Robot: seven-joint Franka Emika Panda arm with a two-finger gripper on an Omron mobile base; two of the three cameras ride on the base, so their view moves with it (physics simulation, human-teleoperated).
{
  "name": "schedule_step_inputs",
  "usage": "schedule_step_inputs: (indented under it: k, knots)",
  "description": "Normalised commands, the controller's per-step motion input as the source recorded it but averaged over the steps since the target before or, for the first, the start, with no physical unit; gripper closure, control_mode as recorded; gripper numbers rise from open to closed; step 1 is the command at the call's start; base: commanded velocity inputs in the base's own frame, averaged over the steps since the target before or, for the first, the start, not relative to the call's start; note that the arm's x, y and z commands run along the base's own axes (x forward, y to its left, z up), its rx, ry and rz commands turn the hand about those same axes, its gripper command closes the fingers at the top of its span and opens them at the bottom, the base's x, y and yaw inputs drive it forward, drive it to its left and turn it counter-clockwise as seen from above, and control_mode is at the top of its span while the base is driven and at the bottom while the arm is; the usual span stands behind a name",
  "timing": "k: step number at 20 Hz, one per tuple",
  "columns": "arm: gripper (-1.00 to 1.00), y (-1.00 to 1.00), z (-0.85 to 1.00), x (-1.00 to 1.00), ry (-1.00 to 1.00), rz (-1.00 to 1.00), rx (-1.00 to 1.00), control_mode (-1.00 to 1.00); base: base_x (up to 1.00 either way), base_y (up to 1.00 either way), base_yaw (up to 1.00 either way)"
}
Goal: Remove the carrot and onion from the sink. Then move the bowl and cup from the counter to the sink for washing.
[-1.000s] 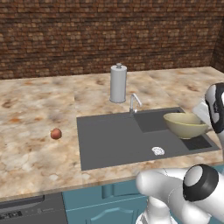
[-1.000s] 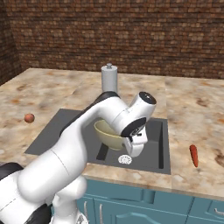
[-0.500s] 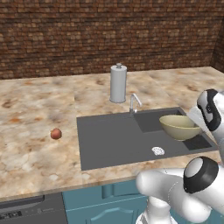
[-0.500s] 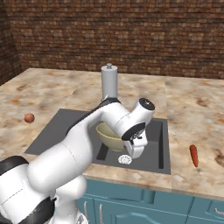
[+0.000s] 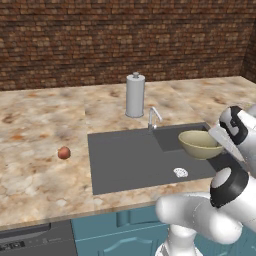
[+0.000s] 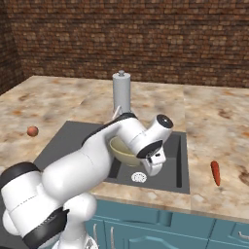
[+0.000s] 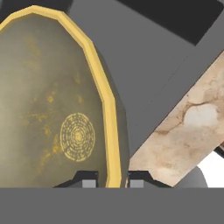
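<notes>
Bowl (image 7: 52, 113): glazed olive-yellow ceramic look, speckled glossy inside, smooth pale-yellow rim. Sink (image 5: 125, 160): matt dark grey, smooth panel; faucet (image 5: 153, 118) silvery metal. Bench (image 5: 35, 150): polished beige-tan marbled stone. Canister (image 5: 134, 95): brushed grey metal. Back wall (image 5: 125, 40): rough brown brick. Cabinets (image 6: 160, 231): smooth teal finish.

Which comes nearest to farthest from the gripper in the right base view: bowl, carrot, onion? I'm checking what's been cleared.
1. bowl: pinched at its rim by the gripper, over the basin.
2. carrot: counter, right of the sink.
3. onion: counter, far left.
</notes>
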Motion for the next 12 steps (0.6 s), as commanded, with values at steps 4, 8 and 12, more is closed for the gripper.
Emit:
schedule_step_inputs:
  k: [4, 8, 12]
  knots:
    - [1.0, -0.09, -0.25, 0.3, -0.03, 0.06, 0.0, -1.0, 0.0, 0.0, 0.0]
    - [1.0, -0.12, -0.28, 0.33, 0.0, 0.06, 0.0, -1.0, 0.0, 0.0, 0.0]
    - [1.0, -0.15, -0.23, 0.35, 0.0, 0.07, 0.0, -1.0, 0.0, 0.0, 0.0]
